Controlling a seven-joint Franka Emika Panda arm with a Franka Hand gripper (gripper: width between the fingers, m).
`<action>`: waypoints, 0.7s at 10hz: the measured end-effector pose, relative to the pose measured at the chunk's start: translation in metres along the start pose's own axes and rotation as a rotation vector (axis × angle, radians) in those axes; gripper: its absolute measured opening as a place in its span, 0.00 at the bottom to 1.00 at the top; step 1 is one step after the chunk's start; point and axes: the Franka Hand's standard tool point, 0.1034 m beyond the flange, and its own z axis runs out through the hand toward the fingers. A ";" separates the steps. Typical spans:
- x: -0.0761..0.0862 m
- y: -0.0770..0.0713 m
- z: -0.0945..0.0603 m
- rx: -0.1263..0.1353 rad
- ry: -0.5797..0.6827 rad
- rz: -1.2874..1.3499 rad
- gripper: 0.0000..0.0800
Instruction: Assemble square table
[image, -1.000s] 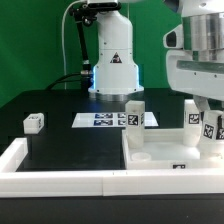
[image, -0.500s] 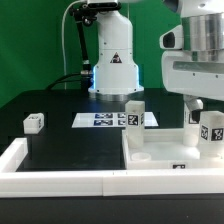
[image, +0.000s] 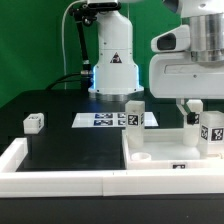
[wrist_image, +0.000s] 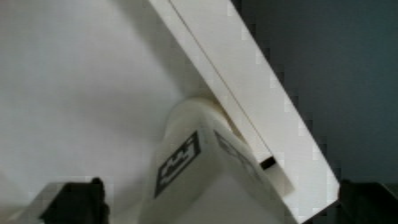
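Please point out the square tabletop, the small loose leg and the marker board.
square tabletop (image: 170, 146): exterior view, on its bare top face.
small loose leg (image: 33, 123): exterior view, on its tagged front.
marker board (image: 93, 120): exterior view, on its left part.

Exterior view: taken low across the black table, facing the arm base. Wrist view: taken close, downward onto the square table slab and a tagged leg, both shared at the exterior frame's lower right.
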 end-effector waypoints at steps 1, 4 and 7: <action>0.001 0.001 0.000 0.000 0.001 -0.104 0.81; 0.001 -0.002 -0.001 -0.033 0.019 -0.340 0.81; 0.003 -0.001 0.000 -0.032 0.044 -0.497 0.81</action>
